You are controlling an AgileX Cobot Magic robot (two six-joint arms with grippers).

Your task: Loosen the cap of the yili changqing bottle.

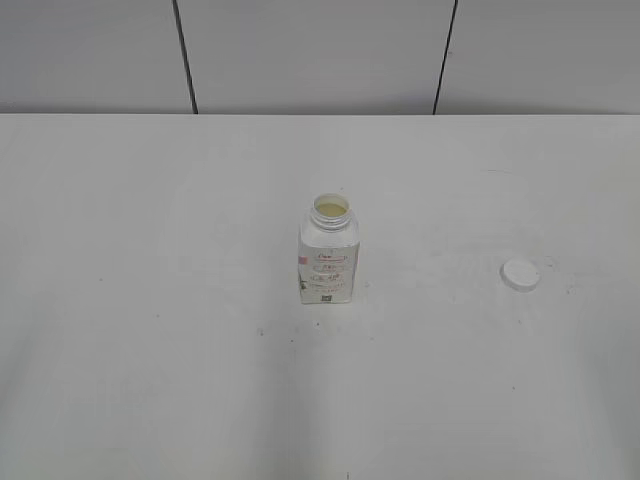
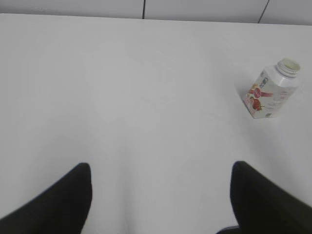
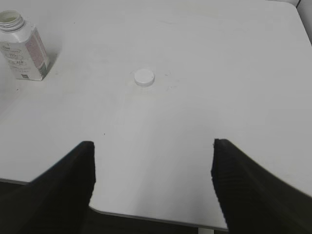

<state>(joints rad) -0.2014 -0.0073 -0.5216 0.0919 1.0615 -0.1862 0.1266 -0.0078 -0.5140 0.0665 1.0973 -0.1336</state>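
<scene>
The yili changqing bottle stands upright at the middle of the white table, its neck open with no cap on it. It also shows in the left wrist view and the right wrist view. The cap lies flat on the table to the bottle's right, apart from it, and shows in the right wrist view. My left gripper is open and empty, well back from the bottle. My right gripper is open and empty near the table's front edge. Neither gripper shows in the exterior view.
The white table runs to a grey panelled wall at the back. Its front edge shows in the right wrist view, just under my right gripper.
</scene>
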